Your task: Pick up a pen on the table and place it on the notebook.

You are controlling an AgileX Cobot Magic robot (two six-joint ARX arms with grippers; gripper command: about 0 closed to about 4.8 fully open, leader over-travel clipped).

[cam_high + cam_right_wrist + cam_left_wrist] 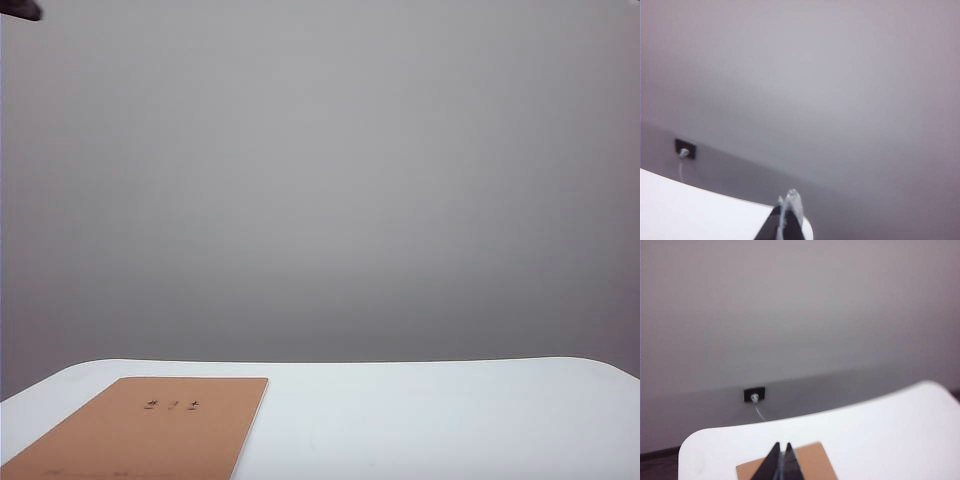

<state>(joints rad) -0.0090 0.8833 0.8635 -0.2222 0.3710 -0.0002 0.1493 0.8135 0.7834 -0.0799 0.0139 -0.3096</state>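
Note:
The tan-brown notebook (150,430) lies flat on the white table (450,420) at the near left of the exterior view, small dark characters near its far edge. The pen is out of view in every frame. Of my grippers, only the left one's tip shows in the exterior view. In the left wrist view my left gripper (781,446) hangs above the notebook (812,462), its black fingers pressed together with nothing visibly held. In the right wrist view my right gripper (788,197) is shut and empty, above a rounded corner of the table (690,210).
A grey wall stands behind the table. A dark wall socket (754,395) with a white cable sits low on it, and the socket (685,148) also shows from the right wrist. The tip of my left gripper pokes in at the top left corner.

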